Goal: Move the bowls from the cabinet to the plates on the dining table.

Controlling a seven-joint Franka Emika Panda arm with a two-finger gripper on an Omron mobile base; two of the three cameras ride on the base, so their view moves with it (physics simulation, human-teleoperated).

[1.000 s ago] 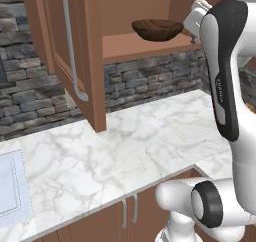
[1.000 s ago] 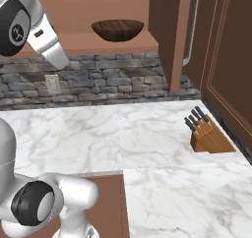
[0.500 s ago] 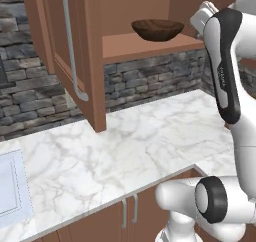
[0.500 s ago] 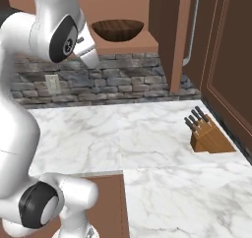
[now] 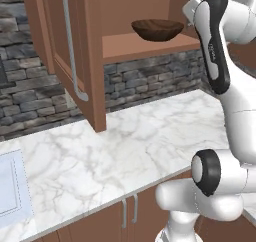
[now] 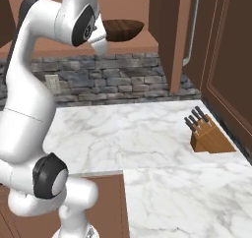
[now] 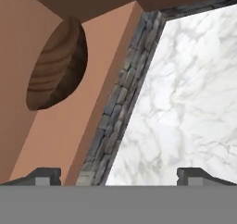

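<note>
Cabinet shelf, dark bowl partly behind arm, pincer wide apart, empty.

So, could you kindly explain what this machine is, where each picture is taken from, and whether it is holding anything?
It is a white robot arm on a wheeled base in a simulated kitchen. Two pictures come from cameras on the base, behind the arm to its left and right; the third looks along its gripper. A dark wooden bowl sits on the shelf of the open wall cabinet. A knife block stands on the marble counter. The gripper is open and holds nothing.
</note>
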